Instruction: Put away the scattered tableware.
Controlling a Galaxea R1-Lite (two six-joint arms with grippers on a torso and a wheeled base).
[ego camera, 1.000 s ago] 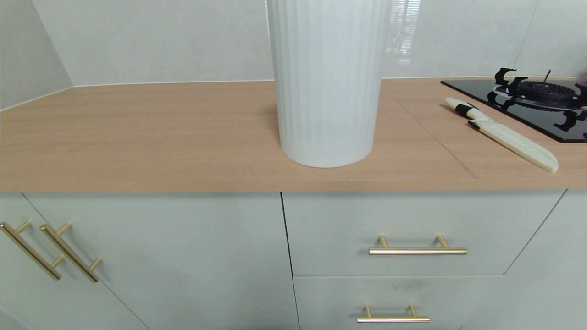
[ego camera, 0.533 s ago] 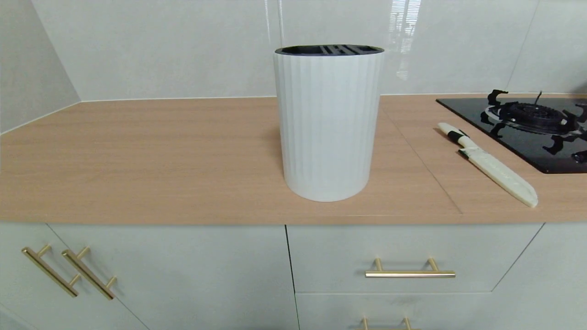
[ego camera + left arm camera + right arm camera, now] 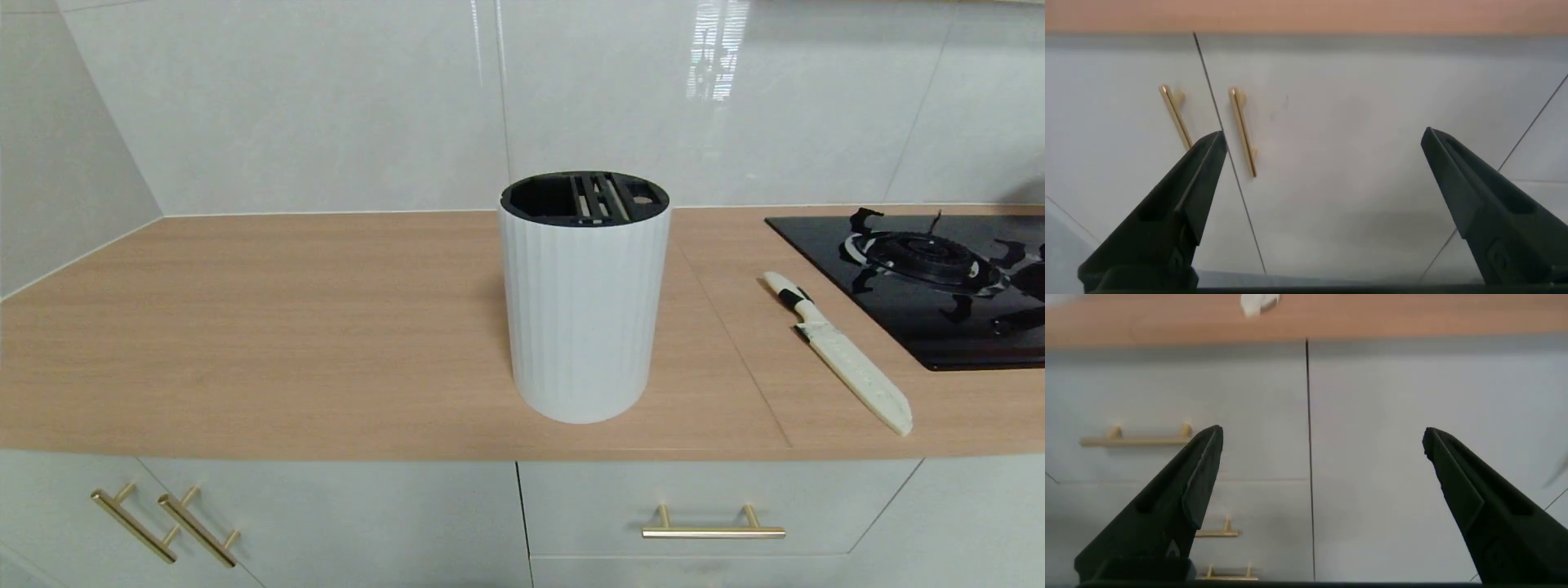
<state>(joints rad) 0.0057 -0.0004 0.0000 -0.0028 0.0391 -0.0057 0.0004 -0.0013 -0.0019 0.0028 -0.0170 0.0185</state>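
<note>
Currently the knife point(image 3: 838, 353) lies flat on the wood-grain countertop point(image 3: 245, 327), between the ribbed white cylindrical holder point(image 3: 584, 327) and the glossy black stove point(image 3: 922, 278). Its long axis slants from the black-banded cream handle at far left to the pale blade tip at near right, close to the counter edge. Left gripper point(image 3: 1323, 135) and right gripper point(image 3: 1321, 430) are spread wide, grasping nothing, facing the pale cabinet fronts.
</note>
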